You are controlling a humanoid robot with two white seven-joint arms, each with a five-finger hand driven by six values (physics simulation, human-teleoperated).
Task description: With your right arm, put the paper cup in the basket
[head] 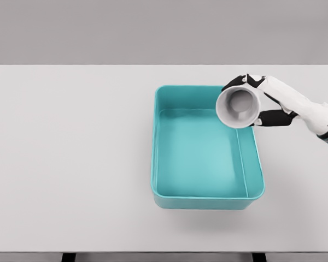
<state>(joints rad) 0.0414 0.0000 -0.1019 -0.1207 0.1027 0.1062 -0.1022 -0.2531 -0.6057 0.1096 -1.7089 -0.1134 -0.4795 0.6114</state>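
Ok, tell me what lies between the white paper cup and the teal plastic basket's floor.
Nothing: in the head view the right hand holds the white paper cup over the teal plastic basket, whose floor is bare.

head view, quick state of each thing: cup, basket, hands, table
paper cup: held, tipped with its open mouth toward the camera, over the basket's far right corner
basket: upright on the table, nothing inside
right hand: shut on the paper cup
left hand: out of view
table: bears the basket
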